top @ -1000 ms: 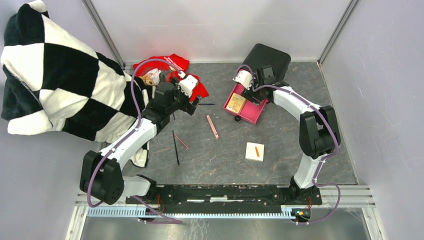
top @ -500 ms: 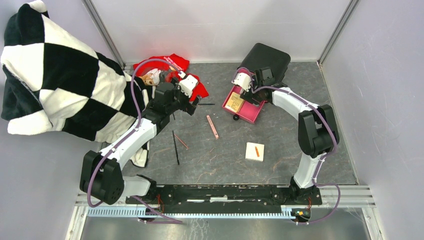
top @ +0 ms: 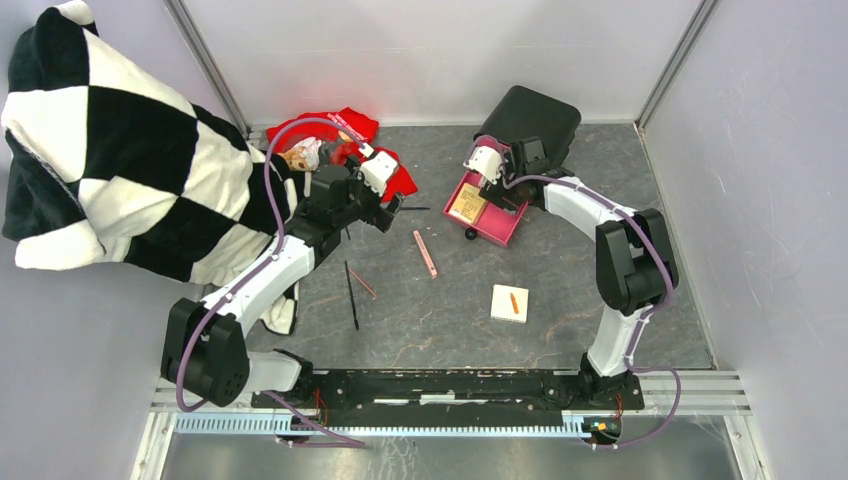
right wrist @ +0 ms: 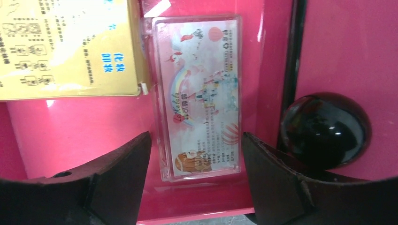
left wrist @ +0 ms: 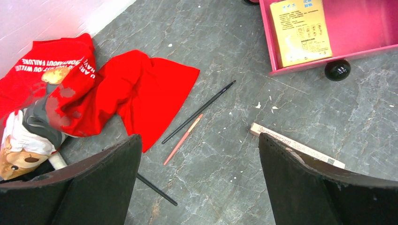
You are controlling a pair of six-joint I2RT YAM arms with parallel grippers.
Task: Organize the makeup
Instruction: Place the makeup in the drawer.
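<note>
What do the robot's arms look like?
The left arm and right arm have white tubes with chunky black joints. A thin purple cable loops along each. The left gripper and right gripper each have two wide black fingers.

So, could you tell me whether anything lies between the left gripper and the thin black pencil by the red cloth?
Nothing visible does. The open left gripper hangs above the black pencil, which lies uncovered on the table; only a slim pink pencil lies close alongside.
</note>
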